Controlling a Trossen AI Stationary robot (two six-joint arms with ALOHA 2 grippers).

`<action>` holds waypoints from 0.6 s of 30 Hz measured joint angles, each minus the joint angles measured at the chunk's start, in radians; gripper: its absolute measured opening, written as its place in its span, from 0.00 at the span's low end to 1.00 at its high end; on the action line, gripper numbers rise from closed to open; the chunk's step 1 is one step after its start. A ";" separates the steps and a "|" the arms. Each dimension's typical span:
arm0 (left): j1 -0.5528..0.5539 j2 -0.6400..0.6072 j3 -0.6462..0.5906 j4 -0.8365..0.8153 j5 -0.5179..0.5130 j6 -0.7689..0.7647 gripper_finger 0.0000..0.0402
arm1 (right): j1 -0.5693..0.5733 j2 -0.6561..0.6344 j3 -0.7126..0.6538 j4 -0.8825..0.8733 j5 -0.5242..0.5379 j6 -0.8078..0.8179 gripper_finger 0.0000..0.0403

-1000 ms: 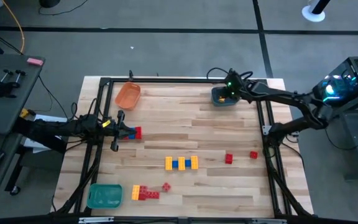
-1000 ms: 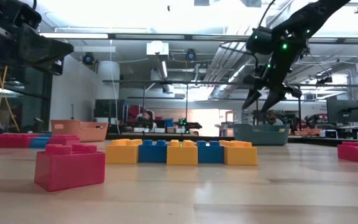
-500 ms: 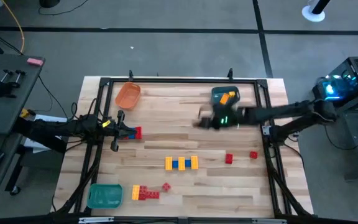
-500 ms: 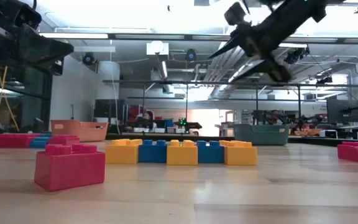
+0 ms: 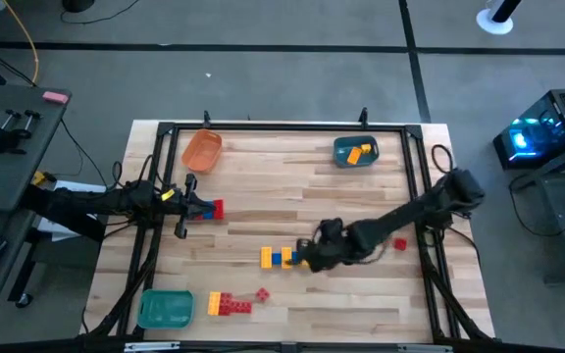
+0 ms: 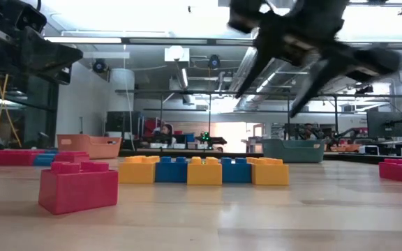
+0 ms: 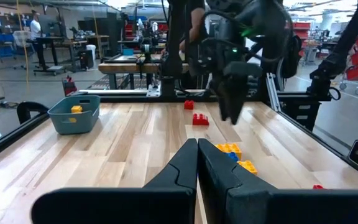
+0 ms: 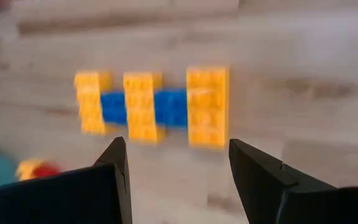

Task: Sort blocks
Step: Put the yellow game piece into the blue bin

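Note:
A joined row of yellow and blue blocks lies flat mid-table, also seen in the low view. My right gripper hovers open just above its right end. In the right wrist view the fingers stand wide apart, clear of the row. A yellow block lies in the blue tray. My left gripper is shut at the table's left, next to a red and blue block pair. Loose red blocks and a yellow-red cluster rest on the wood.
An orange tray sits at the far left and a green tray at the near left corner. A small red block lies near the cluster. A black frame borders the table. Bare wood stretches across the middle and the near right.
My right gripper has swung from above the blue tray at the far right toward the near and left, coming down over the yellow and blue row. With the arm gone from above the tray, a yellow block now shows inside it.

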State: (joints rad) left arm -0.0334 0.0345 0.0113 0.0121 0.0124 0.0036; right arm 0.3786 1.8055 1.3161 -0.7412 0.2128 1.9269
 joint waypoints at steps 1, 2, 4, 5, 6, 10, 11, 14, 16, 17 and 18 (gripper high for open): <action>0.000 0.000 0.000 0.000 0.000 0.000 0.00 | -0.016 0.026 0.037 -0.046 -0.007 -0.027 0.41; 0.000 0.000 0.000 0.000 0.000 0.000 0.00 | -0.032 0.051 0.068 -0.080 -0.017 -0.051 0.41; 0.000 0.000 0.000 0.000 0.000 0.000 0.00 | -0.057 0.100 0.119 -0.123 -0.038 -0.090 0.41; 0.000 0.000 0.000 0.000 0.000 0.000 0.00 | -0.068 0.123 0.142 -0.134 -0.054 -0.105 0.41; 0.000 0.000 0.000 0.000 0.000 0.000 0.00 | -0.077 0.144 0.163 -0.141 -0.066 -0.116 0.41; 0.000 0.000 0.000 0.000 0.000 0.000 0.00 | -0.101 0.219 0.230 -0.175 -0.082 -0.138 0.41; 0.000 0.000 0.000 0.000 0.000 0.000 0.00 | -0.104 0.235 0.243 -0.190 -0.089 -0.138 0.41; 0.000 0.000 0.000 0.000 0.000 0.000 0.00 | -0.105 0.275 0.275 -0.231 -0.115 -0.134 0.41; 0.000 0.000 0.000 0.000 0.000 0.000 0.00 | -0.104 0.294 0.287 -0.258 -0.128 -0.117 0.41; 0.000 0.000 0.000 0.000 0.000 0.000 0.00 | -0.103 0.304 0.291 -0.271 -0.133 -0.105 0.41; 0.000 0.000 0.000 0.000 0.000 0.000 0.00 | -0.102 0.310 0.294 -0.285 -0.139 -0.092 0.41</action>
State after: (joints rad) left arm -0.0337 0.0345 0.0113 0.0120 0.0124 0.0036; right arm 0.2769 2.1153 1.6100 -1.0266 0.0741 1.8353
